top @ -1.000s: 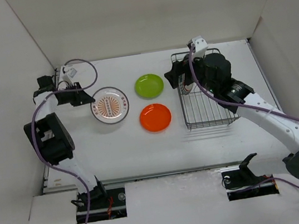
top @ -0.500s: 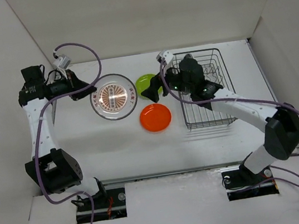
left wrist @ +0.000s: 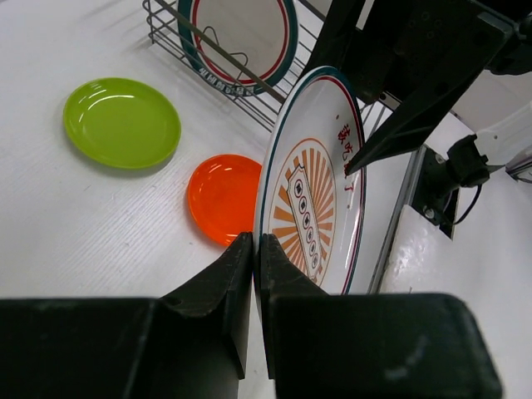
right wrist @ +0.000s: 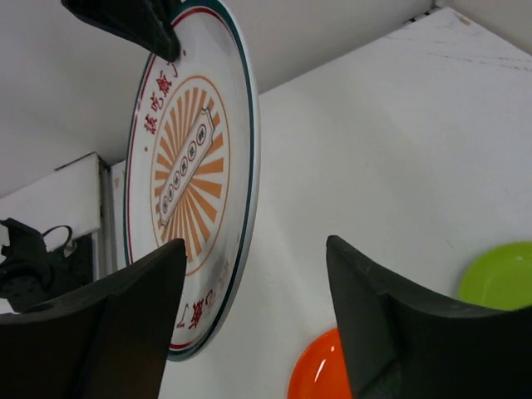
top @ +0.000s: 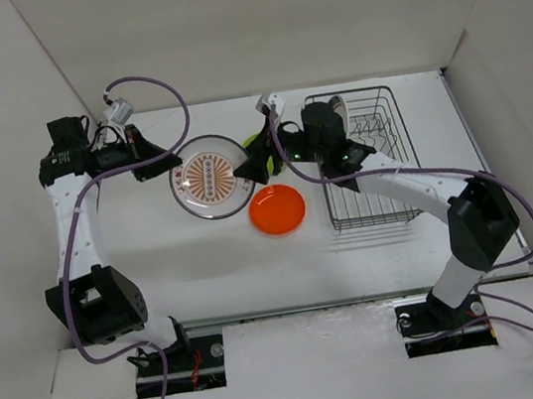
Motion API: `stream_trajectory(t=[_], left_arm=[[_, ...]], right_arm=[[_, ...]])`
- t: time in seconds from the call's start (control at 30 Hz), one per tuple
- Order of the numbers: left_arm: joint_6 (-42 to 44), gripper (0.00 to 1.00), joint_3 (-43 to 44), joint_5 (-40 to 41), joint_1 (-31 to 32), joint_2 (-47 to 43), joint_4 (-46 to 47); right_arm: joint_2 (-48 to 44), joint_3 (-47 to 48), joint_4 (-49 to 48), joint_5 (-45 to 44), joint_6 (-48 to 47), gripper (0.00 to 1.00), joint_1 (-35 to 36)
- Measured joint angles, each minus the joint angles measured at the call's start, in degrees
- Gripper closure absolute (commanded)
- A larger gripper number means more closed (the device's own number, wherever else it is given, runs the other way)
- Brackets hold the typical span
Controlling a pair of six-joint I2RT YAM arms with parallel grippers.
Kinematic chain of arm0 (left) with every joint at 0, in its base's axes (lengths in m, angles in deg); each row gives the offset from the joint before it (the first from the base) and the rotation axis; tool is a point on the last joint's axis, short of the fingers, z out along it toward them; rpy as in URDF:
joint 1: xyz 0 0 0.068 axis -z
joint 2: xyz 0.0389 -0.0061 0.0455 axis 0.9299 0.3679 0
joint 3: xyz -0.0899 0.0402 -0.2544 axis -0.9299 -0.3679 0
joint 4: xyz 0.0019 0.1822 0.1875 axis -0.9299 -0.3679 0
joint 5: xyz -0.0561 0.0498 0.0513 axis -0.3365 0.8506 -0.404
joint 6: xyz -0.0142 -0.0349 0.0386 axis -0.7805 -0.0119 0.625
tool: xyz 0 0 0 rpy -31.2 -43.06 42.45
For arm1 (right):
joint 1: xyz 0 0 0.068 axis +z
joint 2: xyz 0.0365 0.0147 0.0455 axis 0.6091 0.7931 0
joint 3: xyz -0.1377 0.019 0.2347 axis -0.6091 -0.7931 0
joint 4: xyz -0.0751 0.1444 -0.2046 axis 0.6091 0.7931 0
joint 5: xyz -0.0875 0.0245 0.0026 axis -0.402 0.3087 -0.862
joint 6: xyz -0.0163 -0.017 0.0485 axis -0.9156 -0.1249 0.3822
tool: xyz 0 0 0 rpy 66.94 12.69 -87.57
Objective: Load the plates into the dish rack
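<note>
My left gripper is shut on the near rim of the white sunburst plate and holds it tilted on edge above the table. My right gripper is open, its jaws on either side of the plate's opposite rim, not closed on it. The orange plate lies flat on the table. The lime green plate lies behind it, mostly hidden in the top view. The teal-rimmed plate stands in the dish rack.
White walls enclose the table on the left, back and right. The left arm's purple cable loops above the back left. The right arm stretches across the front of the rack.
My left gripper has lifted the sunburst plate off the table and carried it right. My right gripper has swung left from the rack to the plate's far rim.
</note>
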Motion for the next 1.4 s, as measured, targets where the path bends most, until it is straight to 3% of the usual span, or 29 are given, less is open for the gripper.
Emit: stream_trajectory(t=[0.03,0.13,0.17,0.23,0.27,0.33,0.4,0.47,0.5,0.53,0.7,0.83,0.97,1.13,1.4], left_arm=[[0.3,1.00,0.0,-0.3,0.0,0.0,-0.1],[1.2,1.00,0.0,-1.0,0.0,0.0,-0.5],[1.4,1.00,0.0,-1.2,0.0,0.0,-0.6],[2.2,1.00,0.0,-2.0,0.0,0.0,-1.2],[2.4,0.92,0.1,-2.8,0.0,0.0,-1.3],[2.1,0.68,0.1,-2.4,0.3,0.0,-0.4],[0.5,0.61,-0.2,-1.7,0.3,0.0,0.7],[-1.6,0.20,-1.3,-0.7,0.3,-0.5,3.8],[-2.8,0.05,-2.4,0.2,0.2,-1.2,5.3],[-4.6,0.00,-4.0,1.3,0.1,-2.1,7.4],[-16.0,0.00,-14.2,9.4,0.0,-8.7,21.0],[-21.5,0.00,-17.7,16.6,0.1,-12.7,28.3],[-24.1,0.00,-17.7,22.3,0.4,-13.6,32.0],[-25.6,0.00,-17.6,25.7,0.4,-12.3,33.0],[-25.3,0.00,-17.6,26.8,0.4,-9.1,32.7]], right_arm=[[0.2,0.0,-0.6,0.9,0.9,0.33,0.0],[0.9,0.1,-3.3,3.5,3.3,0.69,0.0],[1.0,0.2,-3.9,4.2,4.3,0.88,0.0],[1.1,0.2,-4.5,3.1,6.9,1.00,0.0],[1.2,0.4,-4.4,2.4,8.0,1.00,-0.4],[1.1,0.4,-4.0,1.6,9.4,1.00,-0.5],[0.0,0.2,-2.3,-0.6,9.7,1.00,-0.2],[-2.7,-0.1,1.2,-5.4,9.9,1.00,0.1],[-4.7,-0.2,3.3,-8.5,9.8,1.00,0.3],[-7.0,-0.4,5.8,-12.6,9.6,1.00,0.5],[-20.2,1.1,18.1,-36.5,7.6,1.00,0.5],[-24.7,7.3,25.9,-54.0,4.2,1.00,-0.9],[-27.0,7.9,28.8,-63.4,-0.8,1.00,-6.0],[-29.0,3.5,29.3,-64.6,-4.8,1.00,-15.6],[-24.6,2.5,29.1,-56.0,-6.9,1.00,-27.7]])
